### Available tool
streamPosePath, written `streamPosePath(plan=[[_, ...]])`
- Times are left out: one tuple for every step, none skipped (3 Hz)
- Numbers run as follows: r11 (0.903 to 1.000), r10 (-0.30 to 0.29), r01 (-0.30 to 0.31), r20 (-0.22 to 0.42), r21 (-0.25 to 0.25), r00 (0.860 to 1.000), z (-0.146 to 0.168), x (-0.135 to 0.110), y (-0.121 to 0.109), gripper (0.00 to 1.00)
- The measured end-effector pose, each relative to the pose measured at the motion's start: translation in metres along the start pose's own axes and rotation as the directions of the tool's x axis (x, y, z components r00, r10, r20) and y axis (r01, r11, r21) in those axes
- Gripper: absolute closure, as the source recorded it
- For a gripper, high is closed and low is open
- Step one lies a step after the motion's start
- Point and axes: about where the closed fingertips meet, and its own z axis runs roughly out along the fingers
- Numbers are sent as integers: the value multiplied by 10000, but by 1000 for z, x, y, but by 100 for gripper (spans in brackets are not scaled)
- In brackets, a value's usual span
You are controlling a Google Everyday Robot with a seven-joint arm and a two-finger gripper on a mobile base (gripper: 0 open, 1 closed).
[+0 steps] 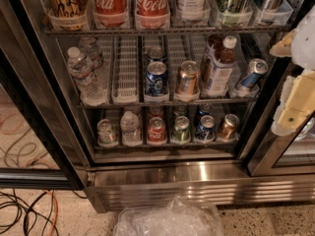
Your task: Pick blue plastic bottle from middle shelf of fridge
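The blue plastic bottle (219, 65) stands right of centre on the fridge's (197, 177) middle shelf (167, 103), likely light, smooth and slightly squashy, best gripped across its labelled body, while the gripper (295, 95) hangs at the right edge, its jaws fully open.

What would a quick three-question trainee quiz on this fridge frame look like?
1. True or false: the blue plastic bottle stands on the middle shelf of the fridge.
2. Where is the gripper? A: around the bottle. B: at the view's right edge, apart from the bottle. C: down on the ground.
3. Fill in: at the shelf's left end stand clear ___.
Key: 1 true; 2 B; 3 water bottles.
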Motion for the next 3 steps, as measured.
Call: streamPosePath(plan=[[10000, 1, -1, 1, 1, 10000, 0, 0, 0, 0], [9996, 229, -233, 236, 181, 9995, 1, -1, -1, 0], [9934, 1100, -1126, 953, 221, 9893, 23, -2, 2, 0]])
